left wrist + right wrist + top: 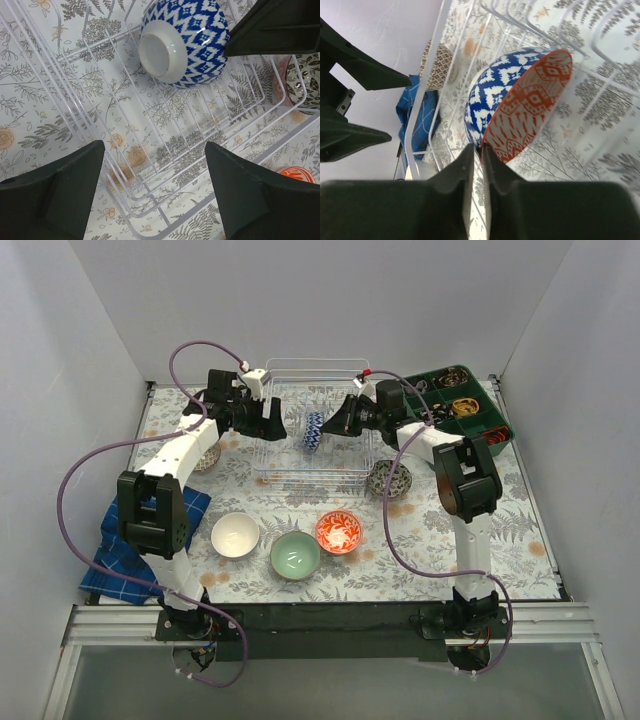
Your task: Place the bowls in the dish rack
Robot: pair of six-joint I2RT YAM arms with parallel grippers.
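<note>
The dish rack (318, 472) of pale wire stands at the middle back. My right gripper (336, 426) is shut on the rim of the blue-and-white bowl (314, 430), which stands on edge inside the rack; the right wrist view shows my right gripper (481, 150) pinching that bowl (520, 100), whose inside is orange-red patterned. My left gripper (276, 424) is open and empty over the rack's left part, the bowl (182, 42) ahead of it in the left wrist view. White (235, 535), mint green (295, 554), orange-red (338, 531) and dark grey (388, 480) bowls sit on the table in front.
A patterned bowl (208, 456) lies half hidden under the left arm. A dark green compartmented tray (482, 400) stands at the back right. A blue cloth (140, 540) lies at the left. Grey walls close in the table on three sides.
</note>
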